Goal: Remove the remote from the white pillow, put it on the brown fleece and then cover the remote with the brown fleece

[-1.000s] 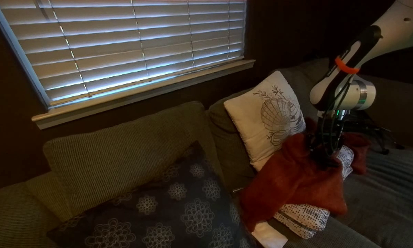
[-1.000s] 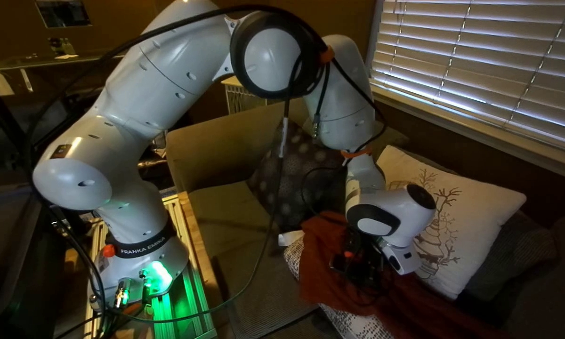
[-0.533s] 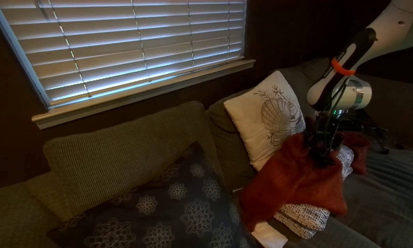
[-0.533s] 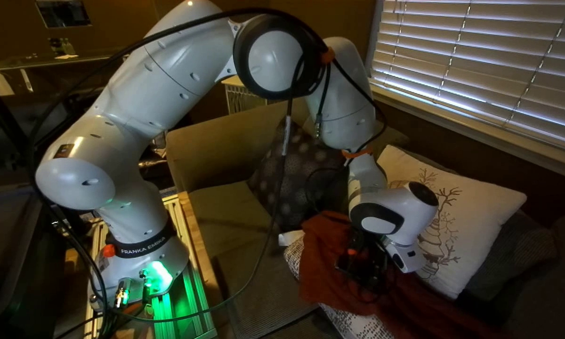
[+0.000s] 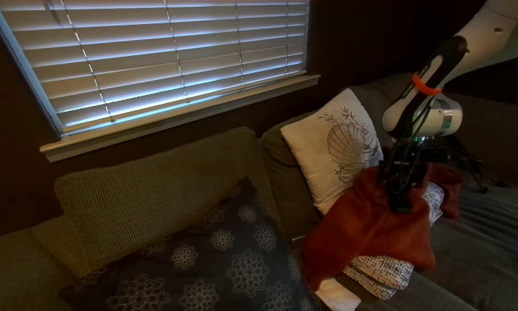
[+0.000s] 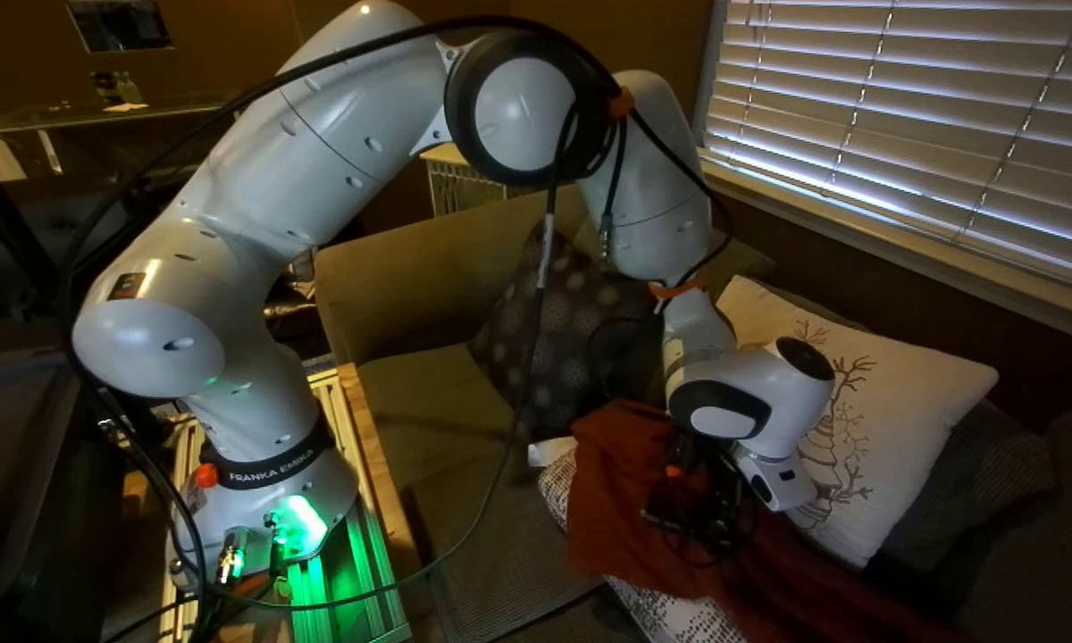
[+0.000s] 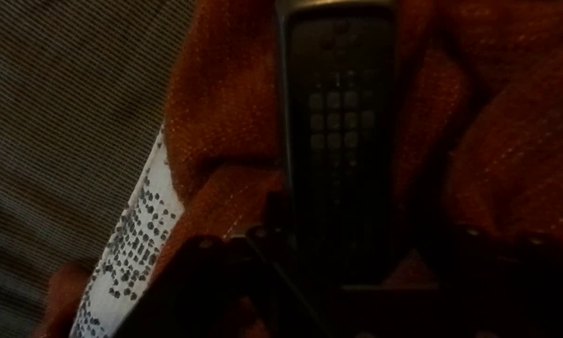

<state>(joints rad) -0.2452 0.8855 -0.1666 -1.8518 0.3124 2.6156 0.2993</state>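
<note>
remote [image 7: 340, 141]: over brown fleece [image 7: 230, 108] | long axis near-to-far, near end between jaws | gripper [image 5: 400, 206]: grasp too dark to tell

Black remote [image 7: 340, 122], face up, over brown fleece [image 5: 354, 229], white pillow [image 5: 334, 147] leaning beside

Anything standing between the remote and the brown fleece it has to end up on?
Nothing visible. In the wrist view the brown fleece shows along both long sides of the remote; the white patterned cloth peeks out only past the fleece's edge. Whether remote and fleece touch, I cannot tell.
</note>
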